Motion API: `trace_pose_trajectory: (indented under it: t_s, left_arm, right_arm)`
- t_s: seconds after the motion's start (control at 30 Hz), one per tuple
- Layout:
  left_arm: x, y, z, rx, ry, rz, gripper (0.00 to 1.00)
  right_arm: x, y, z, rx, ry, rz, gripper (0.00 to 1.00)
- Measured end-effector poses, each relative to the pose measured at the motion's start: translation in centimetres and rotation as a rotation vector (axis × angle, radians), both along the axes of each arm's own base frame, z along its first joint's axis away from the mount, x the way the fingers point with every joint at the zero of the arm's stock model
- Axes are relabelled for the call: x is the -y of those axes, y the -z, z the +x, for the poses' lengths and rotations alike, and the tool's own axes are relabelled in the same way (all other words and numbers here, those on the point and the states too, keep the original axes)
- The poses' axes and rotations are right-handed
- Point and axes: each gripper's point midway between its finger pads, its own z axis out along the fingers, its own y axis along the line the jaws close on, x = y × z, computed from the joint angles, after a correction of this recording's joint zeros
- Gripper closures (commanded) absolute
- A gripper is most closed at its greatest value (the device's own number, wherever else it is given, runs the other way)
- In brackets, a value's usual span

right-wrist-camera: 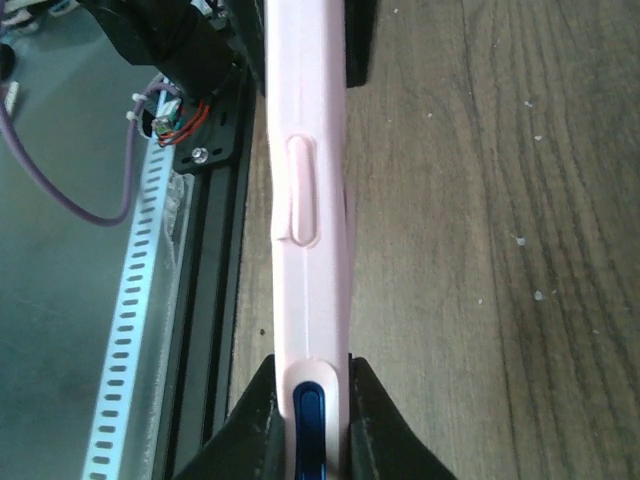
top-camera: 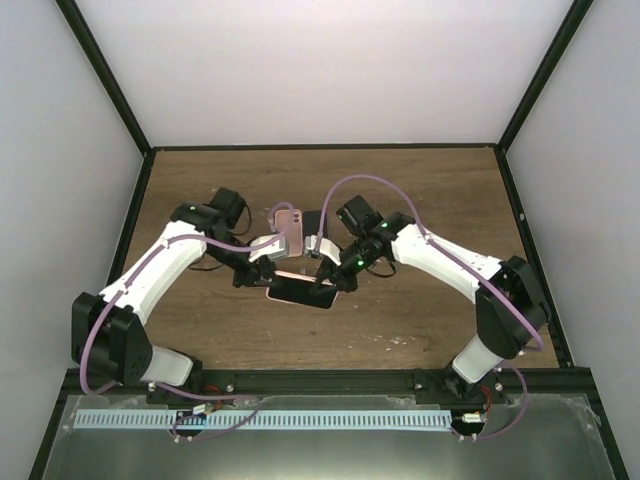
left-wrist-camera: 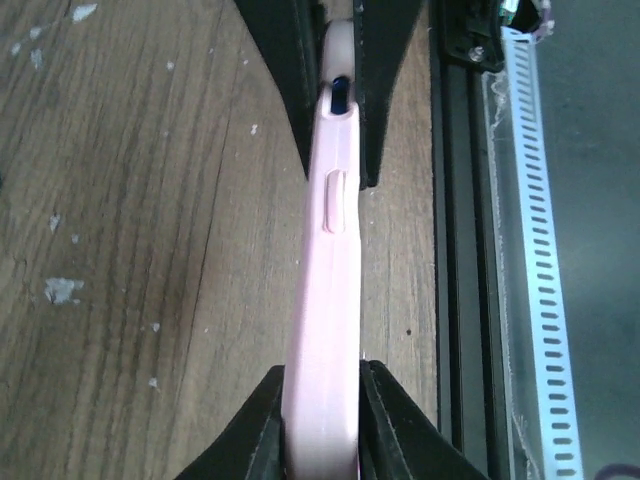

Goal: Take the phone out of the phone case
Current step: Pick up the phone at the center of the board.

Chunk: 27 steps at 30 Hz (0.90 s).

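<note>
Two claws, the left gripper (top-camera: pixel 256 272) and right gripper (top-camera: pixel 330 281), pinch opposite ends of the pink rubbery phone case (top-camera: pixel 281 283) above the brown wooden table (top-camera: pixel 420 200), probably to brace it for peeling. Left wrist: the blue phone (left-wrist-camera: pixel 340 93) shows through a cutout. Right wrist: it sits inside the case.

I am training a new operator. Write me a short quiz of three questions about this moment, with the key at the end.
1. True or false: the pink phone case lies flat on the wooden table with no tool touching it.
2. Look at the left tool and the right tool. Which one pinches the case? A) the left only B) the right only C) both, at opposite ends
3. Fill in: through the cutout at the end of the case, something of ____ colour shows.

Key: 1 false; 2 C; 3 blue.
</note>
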Motion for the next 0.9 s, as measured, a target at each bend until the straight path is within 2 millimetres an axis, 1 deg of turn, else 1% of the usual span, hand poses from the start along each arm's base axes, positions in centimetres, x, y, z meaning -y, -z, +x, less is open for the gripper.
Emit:
trace_pose_trajectory:
  t_s: [0.07, 0.17, 0.23, 0.3, 0.33, 0.4, 0.43, 0.5, 0.57, 0.63, 0.7, 0.77, 0.9]
  left_arm:
    - [0.0, -0.4, 0.2, -0.006, -0.009, -0.008, 0.59]
    - [-0.1, -2.5, 1.2, 0.026, -0.05, -0.06, 0.41]
    - [-1.2, -4.4, 2.6, 0.068, -0.136, -0.099, 0.31]
    - [-2.4, -6.0, 3.7, 0.124, -0.217, -0.124, 0.23]
    - [-3.1, -6.9, 4.2, 0.155, -0.262, -0.138, 0.2]
    - [-4.1, -8.9, 4.9, 0.225, -0.348, -0.175, 0.06]
    - [-4.5, -9.8, 5.1, 0.263, -0.385, -0.194, 0.01]
    - [-5.0, -11.7, 5.2, 0.346, -0.459, -0.24, 0.0]
    - [-5.4, -13.1, 4.6, 0.405, -0.529, -0.292, 0.0]
    - [-5.5, -14.3, 4.4, 0.406, -0.58, -0.341, 0.0]
    - [-5.6, -15.5, 5.3, 0.387, -0.63, -0.396, 0.0]
    - [-5.6, -16.1, 6.1, 0.351, -0.674, -0.443, 0.01]
    - [-5.1, -15.9, 7.3, 0.212, -0.748, -0.533, 0.06]
  right_arm:
    - [-0.1, -0.3, -0.1, 0.0, -0.001, 0.01, 0.99]
    - [0.2, -0.4, 0.1, -0.018, 0.016, 0.001, 0.99]
    - [0.3, -0.8, 0.5, -0.026, 0.032, 0.0, 0.99]
    - [0.1, -2.0, 1.3, -0.014, 0.042, 0.021, 0.99]
    - [-0.1, -3.0, 1.9, -0.001, 0.047, 0.041, 0.99]
    - [-0.7, -5.2, 3.0, 0.026, 0.058, 0.088, 0.99]
    - [-0.9, -6.4, 3.6, 0.039, 0.063, 0.114, 0.99]
    - [-1.3, -8.7, 4.7, 0.06, 0.076, 0.169, 0.99]
    - [-1.6, -11.3, 6.0, 0.077, 0.093, 0.236, 0.99]
    - [-1.7, -13.2, 6.8, 0.083, 0.107, 0.29, 0.99]
    - [-1.8, -14.7, 7.6, 0.077, 0.122, 0.341, 0.99]
    - [-1.9, -16.0, 8.1, 0.062, 0.137, 0.387, 0.99]
    - [-2.4, -18.1, 8.8, 0.02, 0.16, 0.457, 0.99]
